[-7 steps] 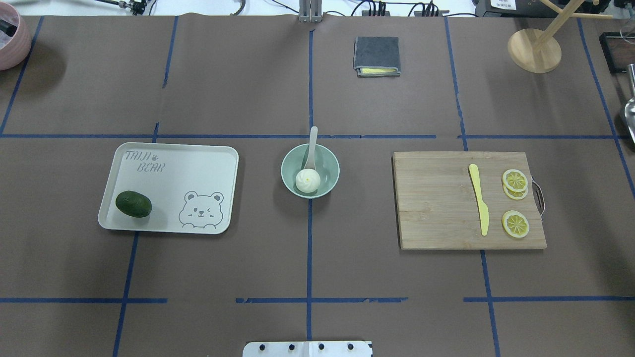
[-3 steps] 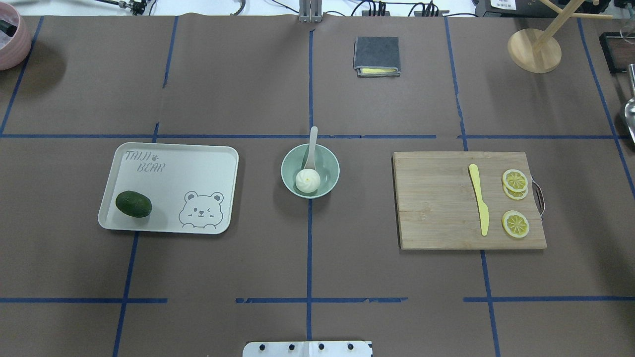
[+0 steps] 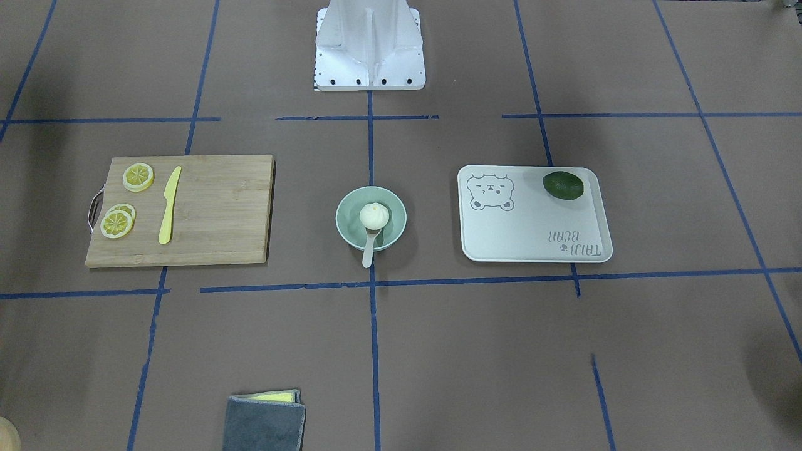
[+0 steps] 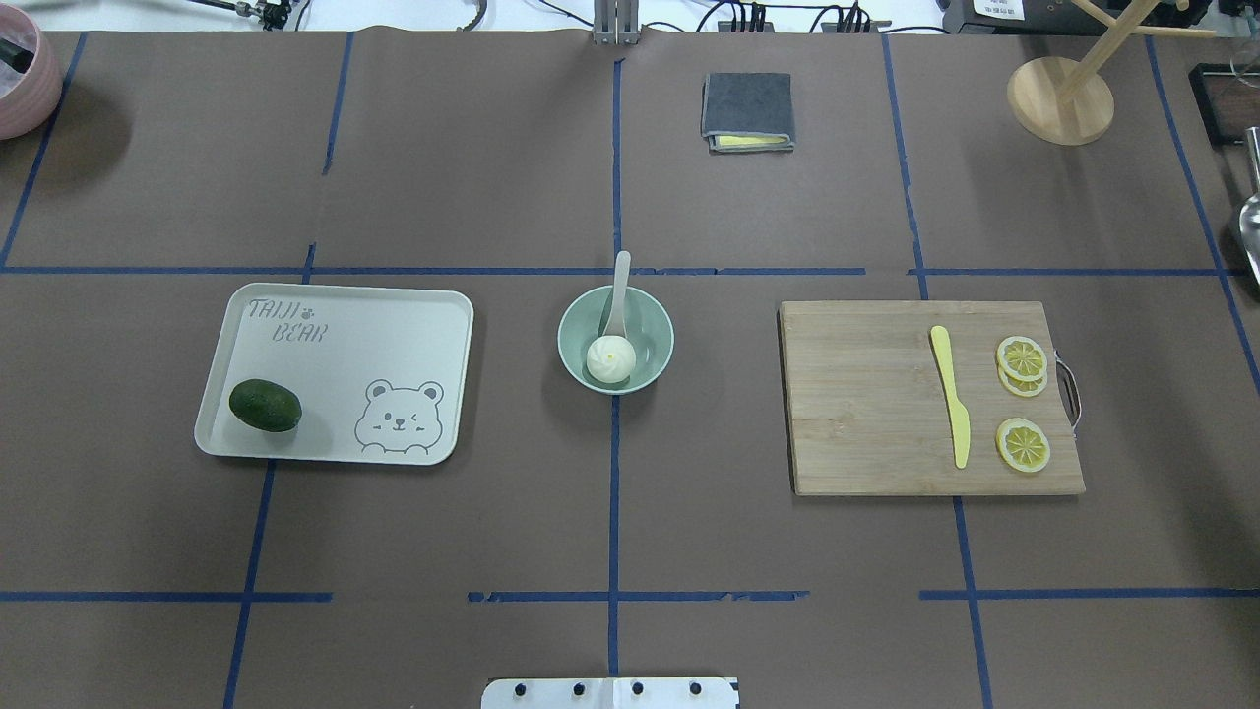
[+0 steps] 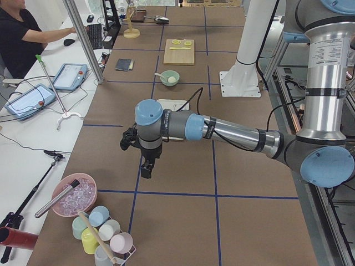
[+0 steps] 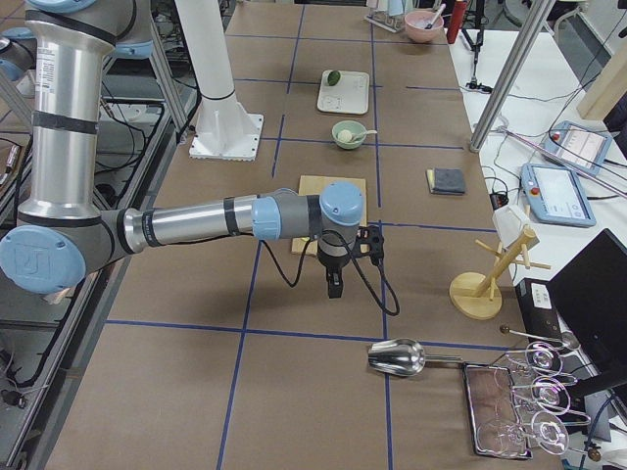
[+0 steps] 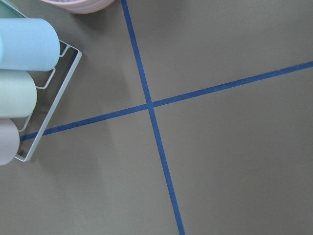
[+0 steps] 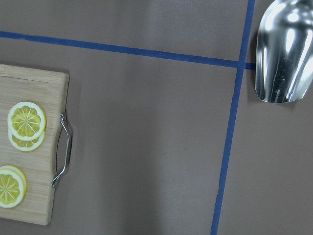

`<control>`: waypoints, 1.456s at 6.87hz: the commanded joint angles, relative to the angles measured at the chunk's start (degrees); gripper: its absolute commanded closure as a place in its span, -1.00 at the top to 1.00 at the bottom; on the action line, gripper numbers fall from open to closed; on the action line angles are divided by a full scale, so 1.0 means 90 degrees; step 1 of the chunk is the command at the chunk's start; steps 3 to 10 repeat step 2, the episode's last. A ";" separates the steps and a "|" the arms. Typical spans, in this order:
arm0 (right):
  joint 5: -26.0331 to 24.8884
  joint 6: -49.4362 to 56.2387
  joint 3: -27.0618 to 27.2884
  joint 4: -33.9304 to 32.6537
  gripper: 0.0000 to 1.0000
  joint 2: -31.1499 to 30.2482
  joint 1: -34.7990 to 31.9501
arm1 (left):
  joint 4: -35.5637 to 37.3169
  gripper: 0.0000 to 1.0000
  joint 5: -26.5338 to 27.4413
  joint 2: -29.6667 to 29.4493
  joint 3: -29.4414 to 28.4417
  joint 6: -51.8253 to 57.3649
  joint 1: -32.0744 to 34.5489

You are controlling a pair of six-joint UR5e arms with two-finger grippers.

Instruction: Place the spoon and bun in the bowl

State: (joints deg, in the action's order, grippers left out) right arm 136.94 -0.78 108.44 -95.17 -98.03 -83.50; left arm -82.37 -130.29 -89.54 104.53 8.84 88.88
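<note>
The bun [image 4: 610, 358] sits in the bowl [image 4: 662, 335] at mid-worktop [image 4: 492, 512], the spoon [image 4: 618, 290] in with it, handle over the rim, while the left arm's [image 5: 222, 130] and right arm's [image 6: 196, 223] jaws cannot be judged open or closed.

- Tray [image 4: 335, 340] at 9 o'clock from the middle of the table [image 4: 610, 512], with a bear drawn on it
- Avocado [image 4: 265, 405] in the tray's 7 o'clock corner
- Board [image 4: 866, 414] at 3 o'clock, metal handle on its 3 o'clock edge
- Yellow knife [image 4: 951, 394] flat on the board, lying 12 to 6
- Lemon slices [image 4: 1022, 357], two overlapping, at 2 o'clock of the knife; a third slice [image 4: 1023, 444] apart at 4 o'clock
- Folded grey cloth [image 4: 747, 106] at 1 o'clock
- Wooden stand [image 4: 1060, 98] at 2 o'clock
- Pink bowl [image 4: 20, 74] at 10 o'clock
- Metal scoop [image 8: 283, 49] beyond the board's handle
- Pastel cups [image 7: 22, 44] in a wire rack [image 7: 49, 117]
</note>
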 commanded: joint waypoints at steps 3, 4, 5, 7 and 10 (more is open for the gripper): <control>0.0009 -0.0060 0.0002 0.0017 1.00 0.0004 0.0000 | 0.0139 1.00 0.0033 -0.0100 -0.0013 -0.0006 -0.0012; 0.0009 -0.0060 0.0002 0.0017 1.00 0.0004 0.0000 | 0.0139 1.00 0.0033 -0.0100 -0.0013 -0.0006 -0.0012; 0.0009 -0.0060 0.0002 0.0017 1.00 0.0004 0.0000 | 0.0139 1.00 0.0033 -0.0100 -0.0013 -0.0006 -0.0012; 0.0009 -0.0060 0.0002 0.0017 1.00 0.0004 0.0000 | 0.0139 1.00 0.0033 -0.0100 -0.0013 -0.0006 -0.0012; 0.0009 -0.0060 0.0002 0.0017 1.00 0.0004 0.0000 | 0.0139 1.00 0.0033 -0.0100 -0.0013 -0.0006 -0.0012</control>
